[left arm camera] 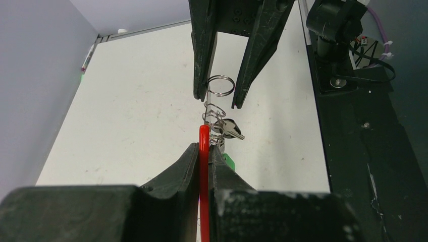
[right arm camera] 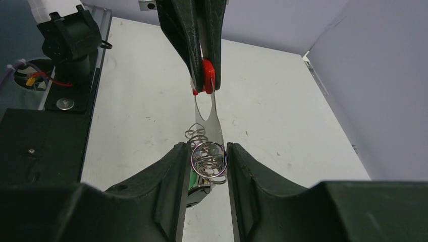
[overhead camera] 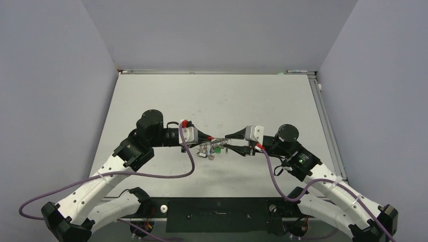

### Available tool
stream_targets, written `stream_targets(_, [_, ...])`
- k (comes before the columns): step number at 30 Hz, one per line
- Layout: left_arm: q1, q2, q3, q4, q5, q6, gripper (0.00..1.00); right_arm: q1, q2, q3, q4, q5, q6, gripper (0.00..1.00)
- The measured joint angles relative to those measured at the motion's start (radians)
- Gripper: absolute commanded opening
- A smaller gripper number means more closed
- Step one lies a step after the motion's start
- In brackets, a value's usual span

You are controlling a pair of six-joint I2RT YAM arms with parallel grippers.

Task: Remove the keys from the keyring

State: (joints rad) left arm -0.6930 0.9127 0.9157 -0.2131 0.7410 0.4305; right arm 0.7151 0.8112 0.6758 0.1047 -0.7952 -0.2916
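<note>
My left gripper [left arm camera: 203,147] is shut on the red crescent of the keyring [left arm camera: 203,136] and holds it edge-on above the table. The keyring's grey strip [right arm camera: 209,118] runs from the red piece [right arm camera: 207,75] toward my right gripper [right arm camera: 209,148]. The right gripper's fingers stand on both sides of a silvery wire ring [right arm camera: 209,175], touching it. Coiled wire rings and the keys [left arm camera: 229,128], one with a green tag [left arm camera: 229,161], hang under the strip. In the top view the two grippers meet tip to tip, left [overhead camera: 213,138] and right [overhead camera: 227,142], with the keys [overhead camera: 208,150] below them.
The white table [overhead camera: 212,96] is walled in grey on three sides. A black base plate [overhead camera: 217,214] with the arm mounts runs along the near edge. Purple cables [overhead camera: 151,174] loop beside each arm.
</note>
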Motion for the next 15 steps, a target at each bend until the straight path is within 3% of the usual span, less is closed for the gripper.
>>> stream_targets(9, [0.0,0.03,0.048,-0.049,-0.022,-0.042,0.0,0.0,-0.002,0.013,-0.012,0.026,-0.014,0.27])
stream_targets(10, [0.0,0.03,0.048,-0.049,-0.023,-0.045,0.0,0.0,-0.004,0.014,-0.015,0.03,-0.016,0.29])
stream_targets(13, [0.0,0.03,0.048,-0.047,-0.025,-0.054,0.0,0.0,-0.023,0.014,-0.025,0.044,-0.026,0.53])
stream_targets(15, [0.005,0.03,0.048,-0.048,-0.032,-0.057,0.0,0.0,-0.043,0.014,-0.035,0.049,-0.034,0.59])
